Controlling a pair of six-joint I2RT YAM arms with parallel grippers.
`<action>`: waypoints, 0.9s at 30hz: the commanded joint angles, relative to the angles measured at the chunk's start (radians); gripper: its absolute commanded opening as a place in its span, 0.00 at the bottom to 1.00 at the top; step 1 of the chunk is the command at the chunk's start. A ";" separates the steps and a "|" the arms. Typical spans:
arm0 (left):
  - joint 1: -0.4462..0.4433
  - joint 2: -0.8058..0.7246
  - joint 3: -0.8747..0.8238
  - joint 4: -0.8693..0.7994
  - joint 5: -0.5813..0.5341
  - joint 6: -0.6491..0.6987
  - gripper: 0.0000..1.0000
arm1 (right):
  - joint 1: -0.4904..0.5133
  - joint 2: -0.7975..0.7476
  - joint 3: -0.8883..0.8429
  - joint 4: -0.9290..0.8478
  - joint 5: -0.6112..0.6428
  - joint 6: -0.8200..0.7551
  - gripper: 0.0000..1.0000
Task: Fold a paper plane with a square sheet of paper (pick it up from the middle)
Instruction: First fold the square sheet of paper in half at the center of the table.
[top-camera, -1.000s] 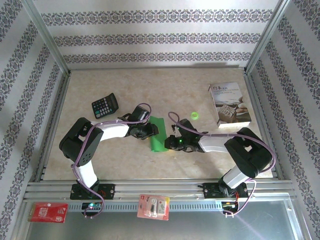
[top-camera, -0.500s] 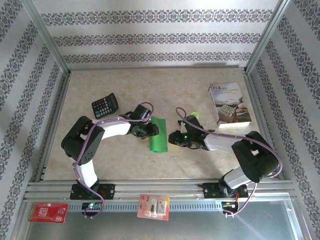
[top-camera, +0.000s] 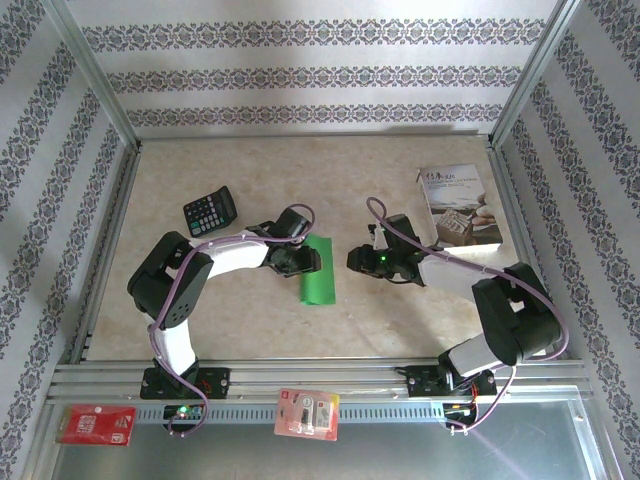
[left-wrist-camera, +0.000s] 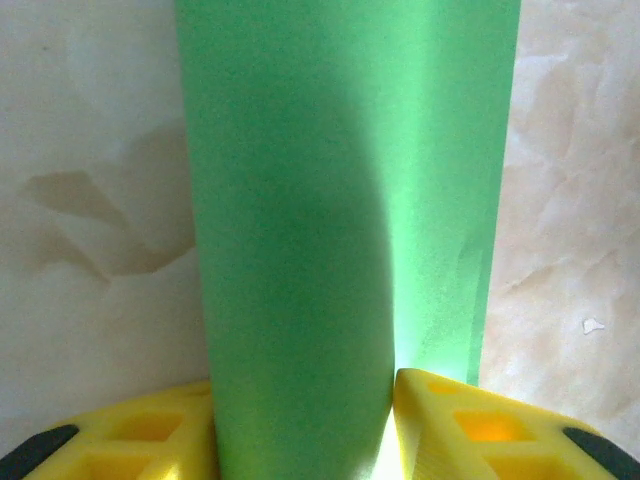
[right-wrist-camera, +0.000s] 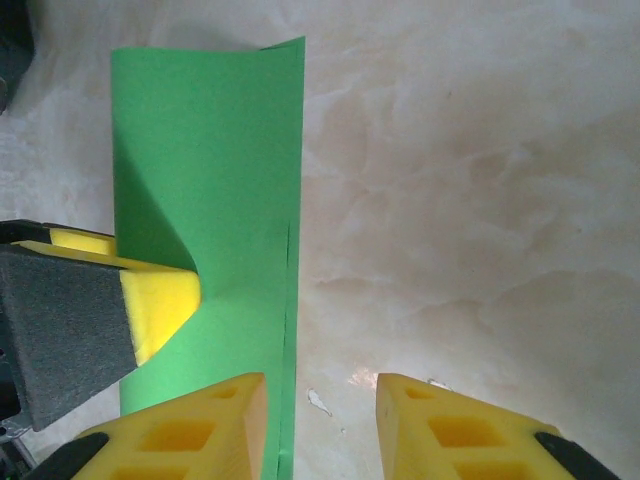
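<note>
The square sheet of paper (top-camera: 320, 283) is bright green and folded into a narrow strip lying mid-table, with no plane shape to it. My left gripper (top-camera: 306, 262) is at the strip's far left edge, part open on the paper (left-wrist-camera: 340, 200). In the left wrist view the green sheet passes between the yellow fingers (left-wrist-camera: 460, 425). My right gripper (top-camera: 356, 260) stands open just right of the strip, over bare table. In the right wrist view its jaws (right-wrist-camera: 320, 390) hold nothing, the paper (right-wrist-camera: 210, 150) lies to their left, and the left gripper's finger (right-wrist-camera: 150, 295) presses on it.
A black calculator (top-camera: 210, 211) lies at the back left. A white printed booklet (top-camera: 458, 208) lies at the back right, close to the right arm. A red card (top-camera: 96, 424) and a blister pack (top-camera: 308, 414) rest on the metal rail in front of the arm bases.
My right gripper has opened and drawn back to the right and farther up the table, off the paper. The left gripper has stayed on the paper, shifting slightly.
</note>
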 joint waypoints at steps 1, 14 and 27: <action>0.021 0.079 -0.017 -0.066 -0.253 0.007 0.44 | -0.018 0.017 0.022 -0.024 -0.032 -0.032 0.35; 0.017 0.079 -0.040 -0.025 -0.259 -0.057 0.44 | -0.036 0.022 0.018 -0.020 -0.030 -0.058 0.38; 0.003 0.120 -0.004 -0.050 -0.270 -0.044 0.47 | -0.049 0.059 0.034 -0.025 -0.042 -0.077 0.38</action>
